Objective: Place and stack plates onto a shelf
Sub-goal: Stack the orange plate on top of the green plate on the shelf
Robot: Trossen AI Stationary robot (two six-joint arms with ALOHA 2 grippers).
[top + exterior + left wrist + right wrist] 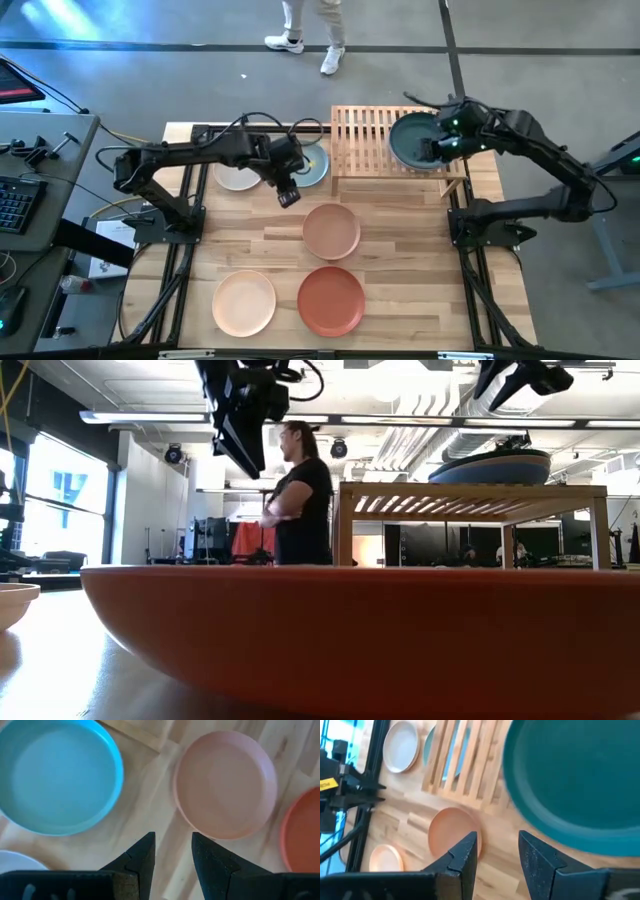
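Note:
A dark green plate lies on the right half of the slatted wooden shelf at the table's far edge. My right gripper hovers open just above that plate's near right rim, clear of it. My left gripper hangs open over bare wood, pointing down, between a blue plate and a tan-pink plate. An off-white plate lies left of the blue one. A peach plate and an orange-red plate lie near the front edge.
The shelf's left half shows bare slats, with the blue plate on the table just left of it. A person stands beyond the far edge. Bare wood runs between the plates in the middle of the table.

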